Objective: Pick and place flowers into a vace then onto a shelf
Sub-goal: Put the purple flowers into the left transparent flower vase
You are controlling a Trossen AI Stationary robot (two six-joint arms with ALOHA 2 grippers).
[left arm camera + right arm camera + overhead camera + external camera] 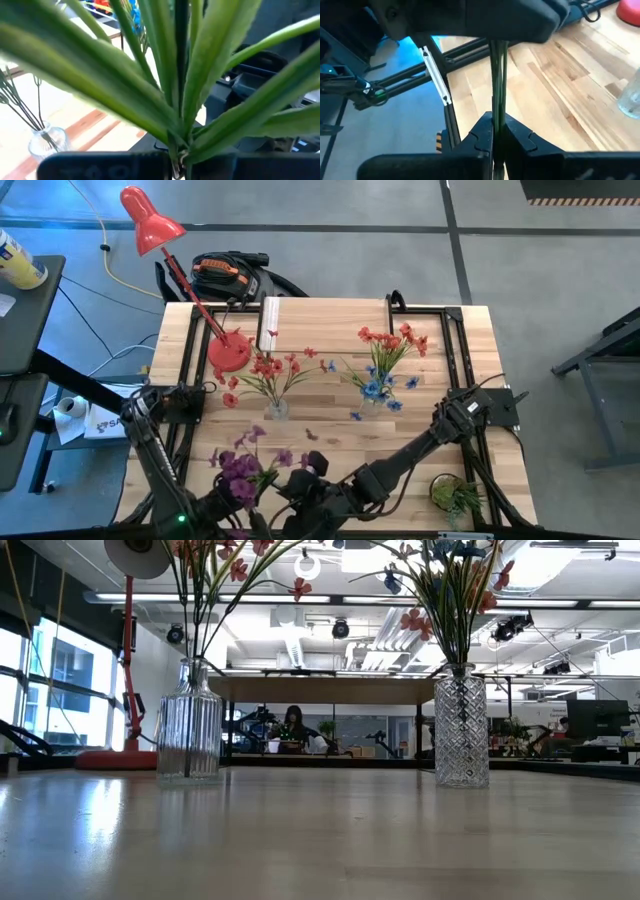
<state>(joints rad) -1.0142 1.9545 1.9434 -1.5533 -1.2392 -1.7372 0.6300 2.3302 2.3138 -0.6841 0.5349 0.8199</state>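
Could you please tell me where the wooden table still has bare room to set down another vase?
Bare wood lies between the ribbed glass vase of red flowers and the right arm, and along the table's right side. The near edge is crowded: both grippers hold the purple flower spray there.

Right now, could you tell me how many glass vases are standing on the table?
2: the left vase near the red lamp, the right vase mid-table. Others may be hidden.

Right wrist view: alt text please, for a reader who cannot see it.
The right gripper, its dark fingers shut on a bundle of thin green flower stems, shares the bundle with another dark gripper farther along it. Beyond lie the light wooden tabletop, black metal frame bars and part of a clear glass vase.
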